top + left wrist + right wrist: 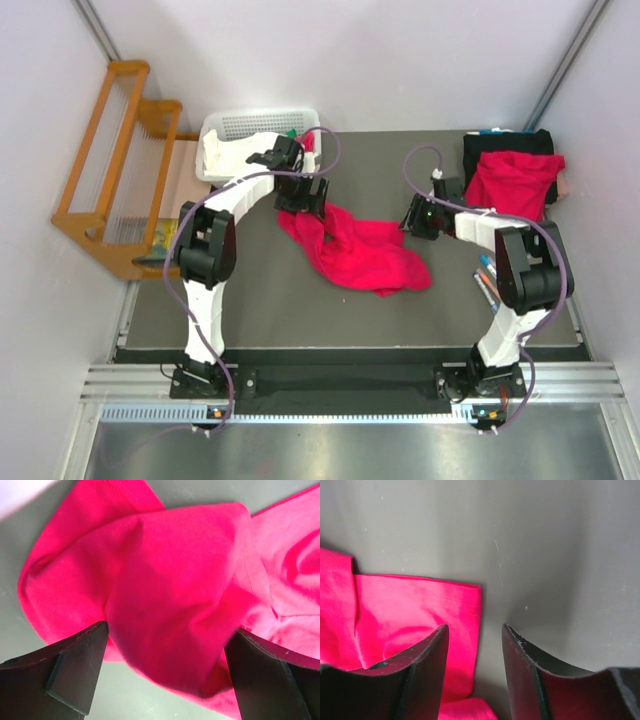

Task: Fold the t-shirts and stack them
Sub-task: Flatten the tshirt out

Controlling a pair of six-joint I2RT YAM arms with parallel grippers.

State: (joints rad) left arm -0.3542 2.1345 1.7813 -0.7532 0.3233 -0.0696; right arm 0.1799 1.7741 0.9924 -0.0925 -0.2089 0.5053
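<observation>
**Straddling a crumpled t-shirt with both grippers apart**

One crumpled t-shirt (360, 250) is seen in a heap at the middle of the worktop (250, 290), its sleeves and collar lost among the folds. The left gripper (300, 195) is held over the far left end of that heap with its jaws spread wide. In the left wrist view a raised fold of the cloth (170, 595) is framed between the two fingers (75, 670). The pads are not pressed on it, and only the bases of the fingers are cut off by the lower edge.

The right gripper (415, 218) is placed at the right end of the same heap, low over the worktop. Its jaws are parted by a narrow gap, and bare dark surface and part of the shirt are seen in that gap (474, 630). A flat edge of the shirt (420, 610) is partly covered by one finger (420, 670).

A second t-shirt (515, 180) is laid at the far right corner on a black cloth (500, 143), of which most is hidden. A white basket (260, 117) is set at the far left corner, partly masked by the left arm.
</observation>
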